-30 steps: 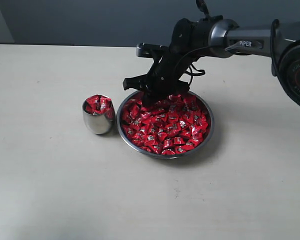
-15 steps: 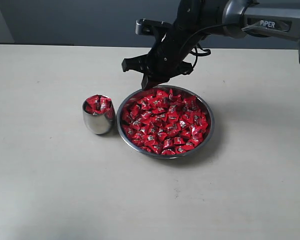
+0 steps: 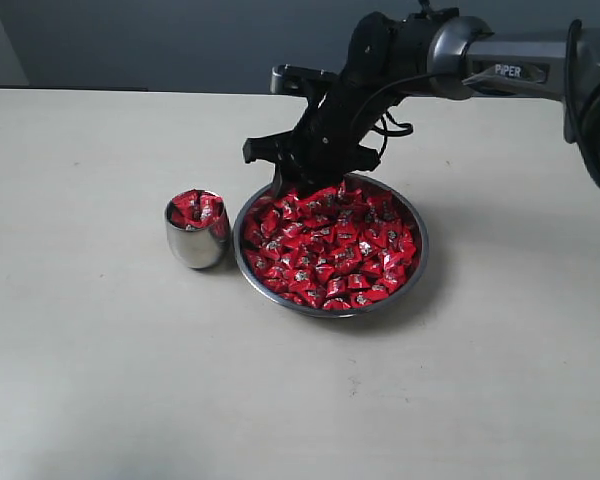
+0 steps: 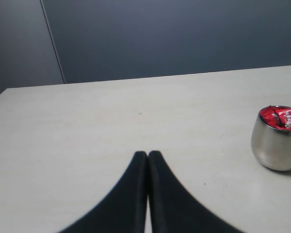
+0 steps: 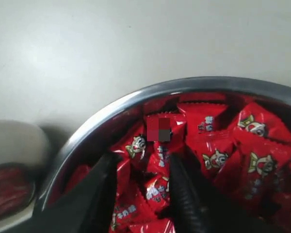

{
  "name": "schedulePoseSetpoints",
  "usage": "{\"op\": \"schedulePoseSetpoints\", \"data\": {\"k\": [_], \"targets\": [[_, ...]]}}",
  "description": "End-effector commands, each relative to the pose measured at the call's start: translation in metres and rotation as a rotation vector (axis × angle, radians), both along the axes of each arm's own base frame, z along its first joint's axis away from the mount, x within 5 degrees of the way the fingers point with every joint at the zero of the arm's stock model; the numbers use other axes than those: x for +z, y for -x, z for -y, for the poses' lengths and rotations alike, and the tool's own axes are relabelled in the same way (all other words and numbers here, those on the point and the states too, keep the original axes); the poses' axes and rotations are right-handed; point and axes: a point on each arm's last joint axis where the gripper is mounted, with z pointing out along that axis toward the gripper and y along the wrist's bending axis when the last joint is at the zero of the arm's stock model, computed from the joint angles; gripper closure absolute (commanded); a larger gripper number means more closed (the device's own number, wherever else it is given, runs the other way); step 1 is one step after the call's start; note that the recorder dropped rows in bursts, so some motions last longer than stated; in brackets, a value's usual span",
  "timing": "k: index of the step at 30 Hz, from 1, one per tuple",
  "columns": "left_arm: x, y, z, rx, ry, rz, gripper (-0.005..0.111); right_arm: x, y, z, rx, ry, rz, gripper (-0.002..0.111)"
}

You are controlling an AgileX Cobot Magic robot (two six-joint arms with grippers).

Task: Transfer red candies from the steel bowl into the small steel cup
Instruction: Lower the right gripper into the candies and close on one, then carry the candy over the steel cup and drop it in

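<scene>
Back down onto the pile goes the right gripper [image 5: 141, 162] since half a second ago — grab step starting

Red candies [image 3: 330, 245] are mostly heaped in the steel bowl [image 3: 330, 314], with a few already topping the small steel cup [image 3: 195, 245] just beside it. Jaws are spread around a candy at the bowl's far edge, nothing clamped as far as I can tell. Next it needs to squeeze one, lift clear of the rim and carry it over the cup — looks nearly full, so a gentle drop. Left gripper [image 4: 148, 154] is pinched closed over the table [image 4: 87, 126].
</scene>
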Motion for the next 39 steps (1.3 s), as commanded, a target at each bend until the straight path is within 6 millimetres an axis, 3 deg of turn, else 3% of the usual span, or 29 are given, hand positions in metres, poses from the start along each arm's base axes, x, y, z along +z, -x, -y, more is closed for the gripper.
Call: {"op": "schedulePoseSetpoints", "data": {"k": [1, 10, 12, 16, 19, 26, 31, 34, 39], "targets": [[0.003, 0.001, 0.0, 0.002, -0.002, 0.015, 0.106, -0.006, -0.005, -0.001, -0.019, -0.011, 0.015, 0.073], [0.003, 0.001, 0.0, 0.002, -0.002, 0.015, 0.106, -0.028, -0.006, -0.001, -0.023, 0.013, -0.005, 0.075], [0.003, 0.001, 0.0, 0.002, -0.002, 0.015, 0.106, -0.03, -0.007, -0.001, -0.02, 0.02, 0.002, 0.08], [0.003, 0.001, 0.0, 0.002, -0.002, 0.015, 0.106, -0.029, -0.007, 0.0, -0.014, 0.028, 0.011, 0.108], [0.003, 0.001, 0.0, 0.002, -0.002, 0.015, 0.106, -0.024, -0.006, 0.0, -0.016, 0.023, 0.008, 0.108], [0.003, 0.001, 0.0, 0.002, -0.002, 0.015, 0.106, 0.008, 0.001, 0.003, 0.011, 0.014, 0.002, 0.108], [0.003, 0.001, 0.0, 0.002, -0.002, 0.015, 0.106, 0.051, 0.013, 0.006, 0.077, -0.01, 0.031, 0.108], [0.003, 0.001, 0.0, 0.002, -0.002, 0.015, 0.106, 0.073, 0.029, -0.009, 0.172, -0.078, 0.071, 0.108], [0.003, 0.001, 0.0, 0.002, -0.002, 0.015, 0.106, 0.072, 0.063, -0.055, 0.268, -0.148, 0.132, 0.108]]}}
